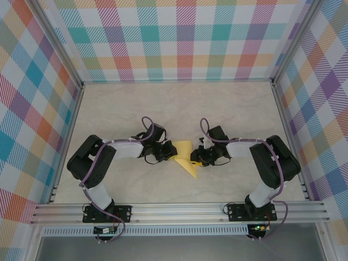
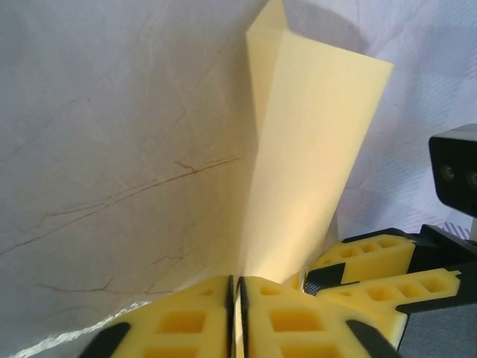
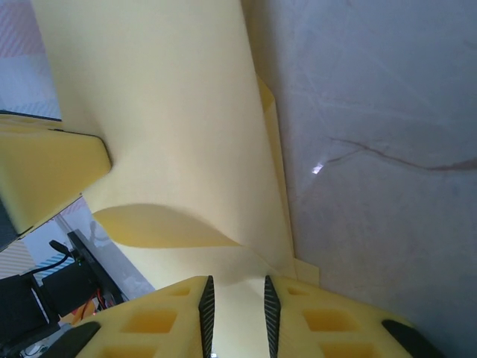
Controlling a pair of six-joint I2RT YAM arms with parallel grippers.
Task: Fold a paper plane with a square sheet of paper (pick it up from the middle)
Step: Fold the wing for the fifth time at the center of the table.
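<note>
**A:** Where is the sheet of paper (image 1: 186, 157)?

**B:** Near the middle of the table (image 1: 179, 103), a little toward the near edge. It is partly folded into a yellow wedge, and from above its tip points to about 5 o'clock. The wrist views show part of it standing up off the surface rather than lying flat.

**A:** How will it handle?

**B:** I'd say it is almost weightless, thin and limp. A single layer sags across any open span. Wherever it gets pinched hard it will take a crease that stays. It would probably tear if the two arms pulled against each other. The surface looks smooth, so a shallow bite on one layer could slide out.

**A:** So where should it be gripped?

**B:** On a doubled part, I think, close to the folded edge and near the middle line. The layers stiffen each other there, and a stray dent matters least. The loose corners are best left alone.

**A:** And the grippers?

**B:** The left gripper (image 2: 236, 287) sits at 9 o'clock of the paper. Its fingers are pressed together with the paper's lower edge caught in the seam. The right gripper (image 3: 235, 287) sits at 3 o'clock. Its fingers are slightly parted and the sheet runs through the gap, but I can't tell whether they actually press on it.
</note>
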